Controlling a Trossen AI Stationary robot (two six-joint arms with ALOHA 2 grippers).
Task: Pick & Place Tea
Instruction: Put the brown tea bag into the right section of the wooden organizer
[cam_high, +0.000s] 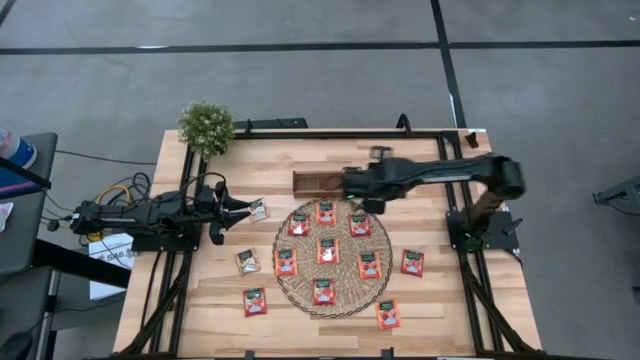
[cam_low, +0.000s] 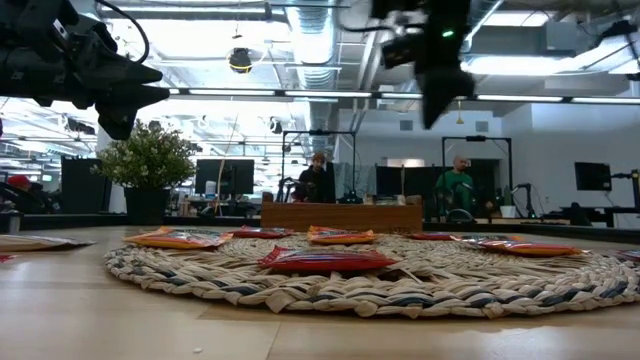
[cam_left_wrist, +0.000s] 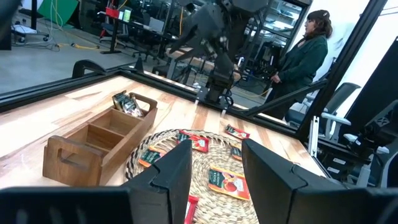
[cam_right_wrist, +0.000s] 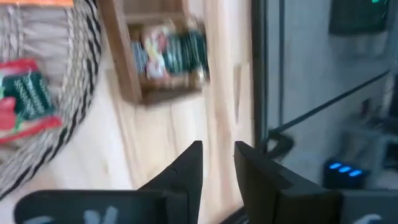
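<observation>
**Item count, worktop (cam_high: 440, 300)**
Twelve flat sachets lay in plain sight in the high view: seven red-orange sachets (cam_high: 327, 250) on one round woven mat (cam_high: 300, 290), three more red-orange sachets (cam_high: 412, 263) on bare wood, and two pale sachets (cam_high: 247, 261). One wooden compartment tray (cam_high: 315, 182) held at least one further sachet (cam_left_wrist: 126, 103). One potted plant (cam_high: 206, 126) was present. Two arms were present. Two people (cam_low: 459, 187) showed beyond.
</observation>
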